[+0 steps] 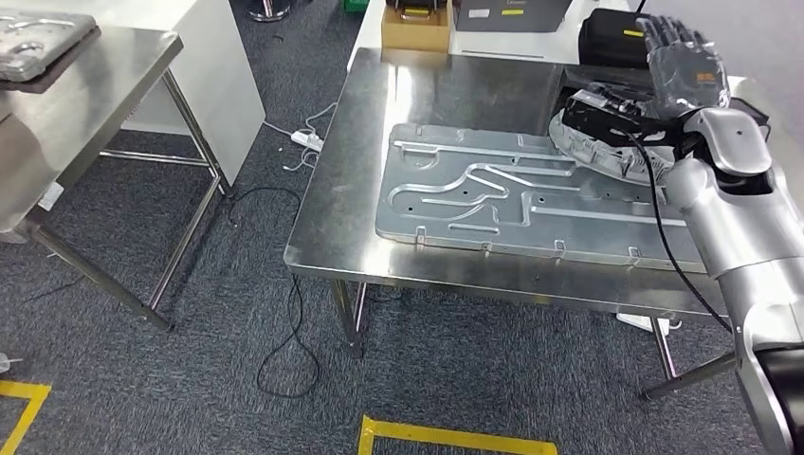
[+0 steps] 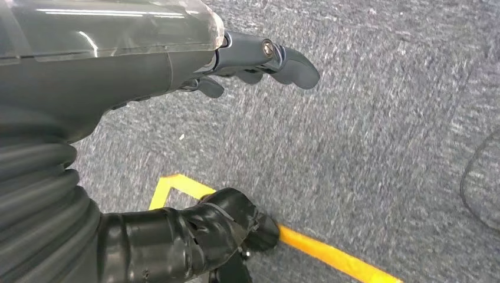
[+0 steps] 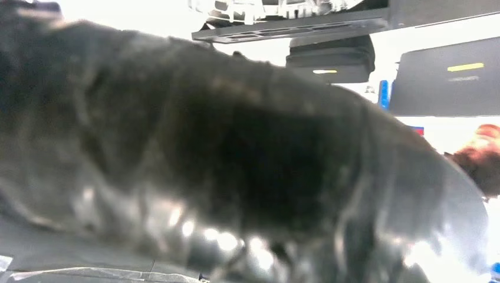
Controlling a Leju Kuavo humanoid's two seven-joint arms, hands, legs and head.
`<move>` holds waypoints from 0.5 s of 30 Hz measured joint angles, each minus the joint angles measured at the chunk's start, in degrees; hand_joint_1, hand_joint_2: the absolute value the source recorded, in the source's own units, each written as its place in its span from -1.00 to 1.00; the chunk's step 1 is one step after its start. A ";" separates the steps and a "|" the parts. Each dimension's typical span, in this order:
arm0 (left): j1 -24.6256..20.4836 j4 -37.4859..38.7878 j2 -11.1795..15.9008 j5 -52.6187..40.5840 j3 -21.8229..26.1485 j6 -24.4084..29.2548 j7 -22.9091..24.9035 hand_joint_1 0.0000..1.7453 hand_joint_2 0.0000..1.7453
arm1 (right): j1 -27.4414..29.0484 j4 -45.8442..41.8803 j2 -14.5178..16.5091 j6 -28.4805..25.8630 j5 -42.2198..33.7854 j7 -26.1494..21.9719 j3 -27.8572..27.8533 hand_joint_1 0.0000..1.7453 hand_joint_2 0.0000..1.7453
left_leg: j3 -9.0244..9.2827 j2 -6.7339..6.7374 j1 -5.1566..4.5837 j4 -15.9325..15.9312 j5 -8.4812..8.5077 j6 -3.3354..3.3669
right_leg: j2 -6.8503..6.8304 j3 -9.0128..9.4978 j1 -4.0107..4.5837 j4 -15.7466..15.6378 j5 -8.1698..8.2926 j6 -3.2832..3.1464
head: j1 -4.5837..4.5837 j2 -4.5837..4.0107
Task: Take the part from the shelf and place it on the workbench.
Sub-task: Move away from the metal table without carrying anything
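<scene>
Right hand [image 1: 685,64]: raised above the far right part of the tabletop [image 1: 341,180], fingers spread and extended upward, holding nothing. It stands just beyond and above the part, not touching it as far as the head view shows. The right wrist view is blurred and dark at close range; no grip can be read there.

Left hand [image 2: 236,59]: hanging low over grey carpet [image 2: 383,118], fingers loosely extended, nothing held. A yellow tape line [image 2: 330,254] runs on the carpet beneath it.

Part [image 1: 607,133]: a rounded whitish-grey ribbed piece, lying on the right end of the large metal panel, beside the right wrist.

Metal panel [image 1: 493,194]: a long flat stamped sheet with raised channels, lying flat across the tabletop and reaching to its right side.

Tabletop: stainless steel, on metal legs. At its far edge sit a tan box [image 1: 415,27], a dark flat case [image 1: 512,13] and a black bag [image 1: 616,38].

Second steel table [image 1: 85,104]: well apart to the left, carrying a tray [image 1: 43,43] with another metal sheet.

Floor cable [image 1: 284,313]: black, looping on the carpet between the two tables.
</scene>
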 joint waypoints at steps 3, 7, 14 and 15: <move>-0.06 -0.01 -0.01 0.01 0.00 0.09 0.01 -1.00 1.00 | 0.36 0.16 0.00 -0.28 0.07 -0.01 -0.02 -1.00 -1.00 | -1.78 0.34 -0.16 -0.36 1.98 1.47 | 0.14 -2.60 -0.03 6.97 -6.77 0.18 | 0.05 0.00; -0.05 -0.01 0.01 0.01 0.00 0.15 0.01 -1.00 1.00 | 1.48 0.37 0.01 -0.68 0.33 -0.01 -0.02 -1.00 -1.00 | -4.78 0.40 -0.88 0.13 3.99 1.90 | 0.35 -3.13 0.24 16.00 -9.68 0.01 | 0.07 0.00; 0.00 -0.01 -0.07 -0.01 0.00 0.28 0.02 -1.00 1.00 | 2.13 0.15 0.12 -2.06 1.12 -0.02 -0.17 -1.00 -1.00 | -7.88 0.20 -1.14 1.30 6.38 0.41 | 0.28 7.50 1.37 0.31 -7.27 -1.84 | 0.05 0.00; 0.03 -0.01 -0.05 -0.01 0.00 0.34 0.03 -1.00 1.00 | 2.29 0.16 0.14 -2.20 1.19 -0.02 -0.19 -1.00 -1.00 | -8.16 0.16 -1.07 1.52 6.12 0.09 | 0.18 7.21 1.27 0.07 -6.72 -2.20 | 0.06 0.00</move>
